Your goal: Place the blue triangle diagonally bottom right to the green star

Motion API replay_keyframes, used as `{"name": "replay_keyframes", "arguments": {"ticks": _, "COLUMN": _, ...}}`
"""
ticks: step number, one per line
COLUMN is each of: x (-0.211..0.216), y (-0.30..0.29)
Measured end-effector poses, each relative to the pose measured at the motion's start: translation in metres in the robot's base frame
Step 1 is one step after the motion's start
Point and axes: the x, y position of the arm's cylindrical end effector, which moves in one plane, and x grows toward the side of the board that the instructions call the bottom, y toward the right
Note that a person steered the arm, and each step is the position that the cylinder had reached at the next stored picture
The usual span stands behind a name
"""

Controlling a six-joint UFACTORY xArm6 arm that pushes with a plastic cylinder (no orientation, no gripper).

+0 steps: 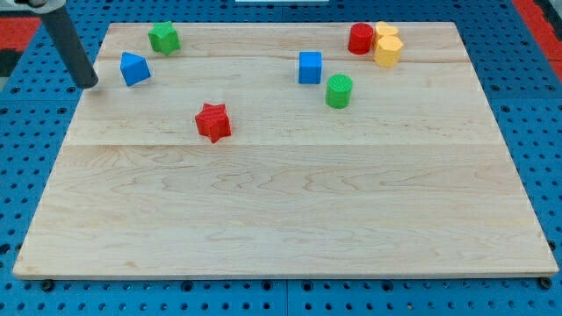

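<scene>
- The bench is a pale wooden board lying on a blue pegboard; its near part, toward the view's bottom, carries no blocks
- The nearest block is the red star, left of centre, standing apart from all the others
- Farther back and to the view's right sits the green cylinder; the blue cube is just beside it, up and to its left, with a small gap between them
- My tip is at the bench's left edge, at the view's upper left; the dark rod leans up and leftward out of the picture
- The blue triangle lies just right of my tip, near but not touching it
- The green star is near the bench's far edge, up and to the right of the blue triangle; so the triangle sits lower left of the star
- At the far right a red cylinder touches a cluster of yellow blocks; their exact shapes are hard to make out
- There is no pincer on this arm, so it has hold of nothing; only the rod shows
</scene>
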Motion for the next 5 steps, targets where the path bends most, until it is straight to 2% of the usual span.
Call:
{"name": "replay_keyframes", "arguments": {"ticks": 1, "x": -0.012, "y": 0.046}}
{"name": "replay_keyframes", "arguments": {"ticks": 3, "x": -0.008, "y": 0.229}}
{"name": "replay_keyframes", "arguments": {"ticks": 4, "x": 0.011, "y": 0.181}}
{"name": "replay_keyframes", "arguments": {"ticks": 5, "x": -0.023, "y": 0.072}}
